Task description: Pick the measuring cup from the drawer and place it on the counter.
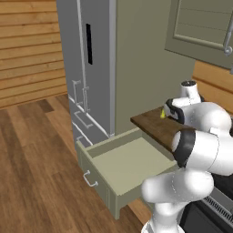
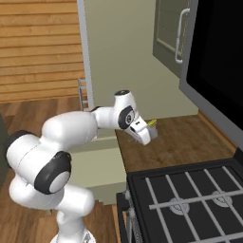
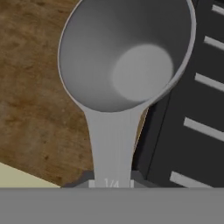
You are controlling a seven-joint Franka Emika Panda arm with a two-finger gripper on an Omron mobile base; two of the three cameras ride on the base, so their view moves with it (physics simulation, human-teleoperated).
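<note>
So the measuring cup [image 3: 124, 65] is a plain grey metal one with a round bowl, a paler flat bottom inside, and a straight handle stamped "1/4" near its end. In the hand view it's right in front of the camera, bowl open toward the lens, hanging over the dark brown counter [image 3: 39, 100] right by the edge of the black stove top [image 3: 192, 113]. The handle runs down between the dark fingertips [image 3: 81, 180], which sit tight on either side of it, so the gripper [image 3: 110, 183] is clamped on the cup's handle.

The right base view does let you make out the cup itself, small and grey at the gripper's tip. The right base view shows the gripper [image 2: 142, 135] over the counter [image 2: 185, 142], near the stove top's [image 2: 190, 199] corner, with a bit of yellow banana [image 2: 152, 122] poking out just behind it. The left base view gives you the drawer [image 1: 123, 166] pulled wide open, pale olive, silver bar handle on the front, below the counter's end, plus the grey fridge [image 1: 88, 63] next to it. The arm's own white body [image 1: 200, 145] blocks a lot of the counter from that side.
</note>
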